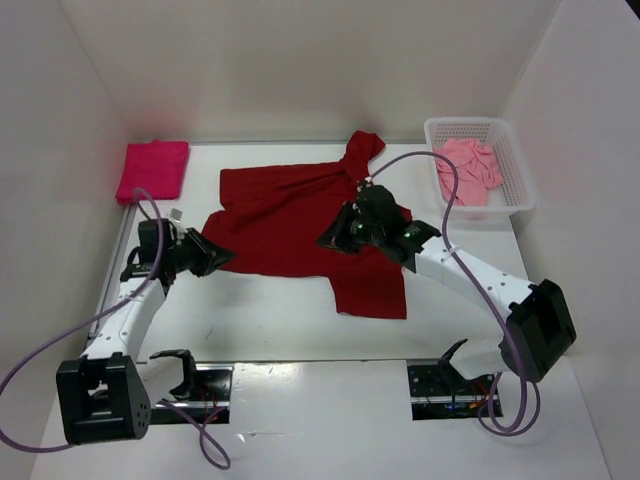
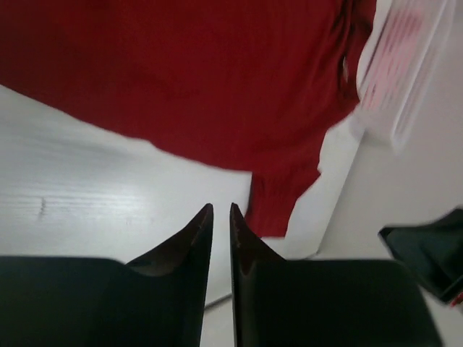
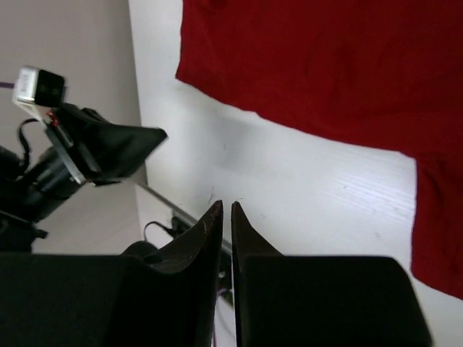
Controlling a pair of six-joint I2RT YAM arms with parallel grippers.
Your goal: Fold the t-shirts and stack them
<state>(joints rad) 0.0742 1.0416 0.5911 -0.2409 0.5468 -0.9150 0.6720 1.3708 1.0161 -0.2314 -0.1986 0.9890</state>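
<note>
Desk (image 1: 270, 315), contents left to right.
- Far-left corner: magenta-pink shirt (image 1: 152, 170), folded flat.
- Left gripper (image 1: 222, 256): just beside the dark red shirt's left edge, jaws all but pressed together, empty.
- Dark red shirt (image 1: 285, 225): centre, spread open, far sleeve bunched.
- Right gripper (image 1: 326, 240): above the shirt's near part, jaws nearly together, pinching nothing.
- Far-right corner: basket (image 1: 520, 190) holding the crumpled salmon-pink shirt (image 1: 468, 170).
- Step, as judged: folding the red shirt. The next move calls for opening the jaws and pinching an edge.
</note>
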